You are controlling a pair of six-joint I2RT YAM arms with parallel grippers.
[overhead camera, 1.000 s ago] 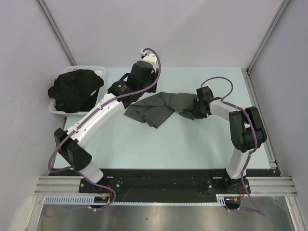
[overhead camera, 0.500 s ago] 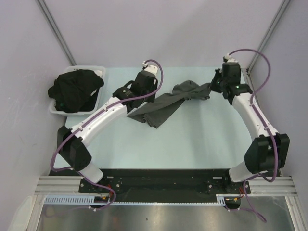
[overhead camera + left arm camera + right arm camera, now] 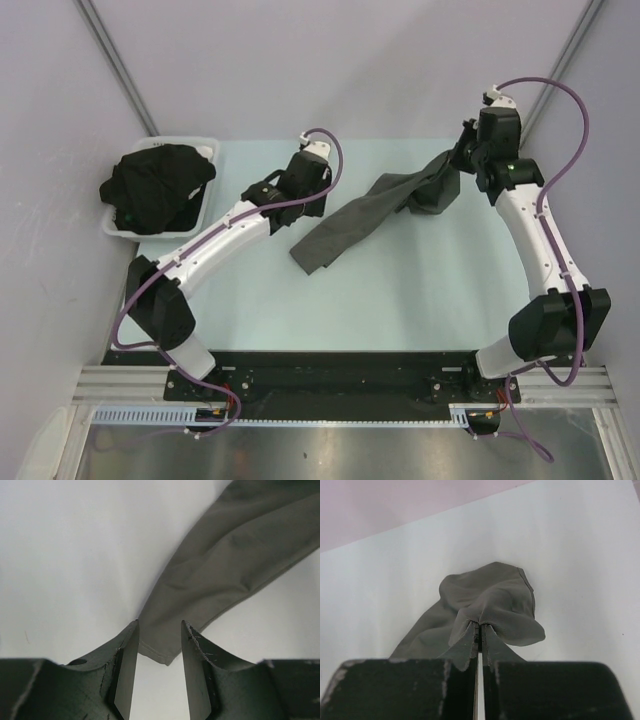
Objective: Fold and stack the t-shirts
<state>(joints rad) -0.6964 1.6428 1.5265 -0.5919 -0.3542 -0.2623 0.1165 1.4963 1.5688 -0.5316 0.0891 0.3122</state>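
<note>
Counted one pale table (image 3: pixel 400 300), filling the work area. Counted two arms: found the left arm (image 3: pixel 220 240) bent toward the middle of the table and the right arm (image 3: pixel 535 230) stretched up the right side to the far right corner. Counted one white tray (image 3: pixel 115 228) at the far left edge, with one heap of black t-shirts (image 3: pixel 155 185) spilling over its rim; could not tell the number of garments in that heap. Counted one charcoal grey t-shirt (image 3: pixel 350 222), drawn out as a long slanting band from mid-table up toward the far right. Counted two grippers. Saw the right gripper (image 3: pixel 479 630) pinched tight on a fold of the grey cloth, with the upper end lifted and bunched below the jaws. Saw the left gripper (image 3: pixel 160 630) standing partly apart and gripping nothing, with the hem corner of the grey cloth lying flat on the table just beyond the fingertips (image 3: pixel 131 635). Compared with a second earlier: had carried the held end from right of centre out to the far right corner, pulling a crumpled bundle into the long band. Had lowered the left gripper just beside the cloth's left end. Noted the tray and the black heap unmoved.
</note>
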